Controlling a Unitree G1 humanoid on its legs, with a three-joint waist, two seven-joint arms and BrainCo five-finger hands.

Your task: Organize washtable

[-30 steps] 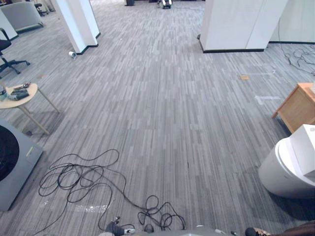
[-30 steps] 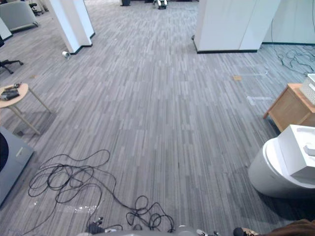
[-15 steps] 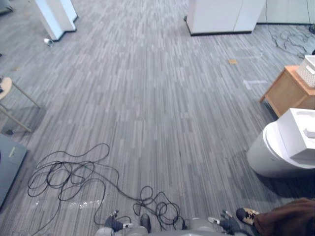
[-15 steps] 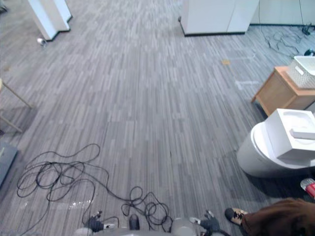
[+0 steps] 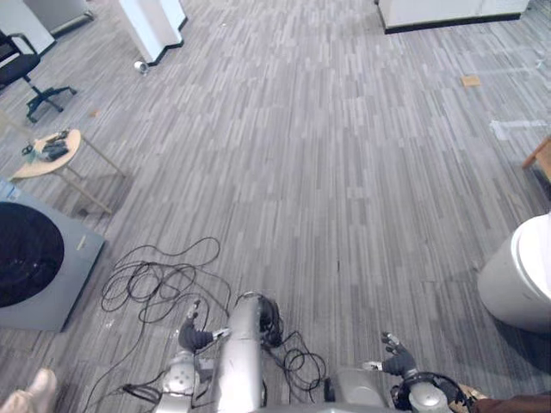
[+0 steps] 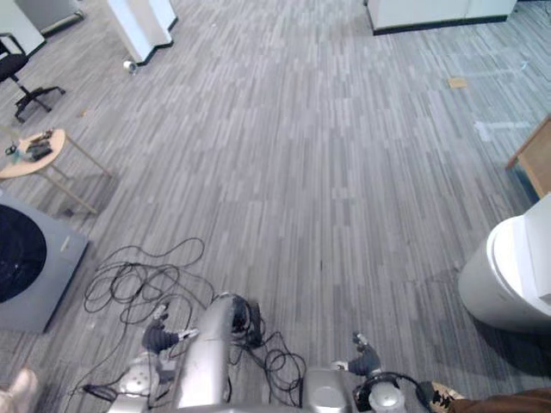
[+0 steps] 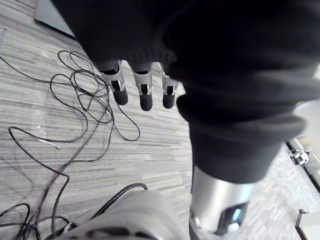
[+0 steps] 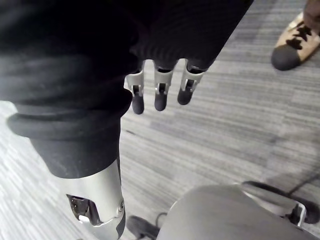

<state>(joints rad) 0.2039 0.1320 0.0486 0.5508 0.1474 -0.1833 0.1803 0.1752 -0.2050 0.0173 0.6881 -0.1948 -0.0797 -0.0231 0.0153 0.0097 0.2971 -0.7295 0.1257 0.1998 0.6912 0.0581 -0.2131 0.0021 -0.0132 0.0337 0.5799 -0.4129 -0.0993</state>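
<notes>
My left hand [image 5: 191, 334] hangs low at my left side over the grey carpet. In the left wrist view its fingers [image 7: 141, 95] are straight and hold nothing. My right hand [image 5: 398, 357] hangs at my right side, its fingers [image 8: 159, 95] also straight and empty above the carpet. A white rounded basin unit [image 5: 523, 280] stands at the right edge. A corner of a wooden cabinet [image 6: 538, 159] shows behind it.
A grey washing machine with a dark round door [image 5: 34, 267] stands at the left. Behind it are a small round wooden table [image 5: 47, 155] with dark items, an office chair [image 5: 26, 73] and a white pillar [image 5: 155, 26]. A person's shoe [image 8: 295, 42] is near my right side.
The whole picture has shifted: the camera swung left and tilted down. The washing machine and small table came back into view, and both hands now show at the bottom.
</notes>
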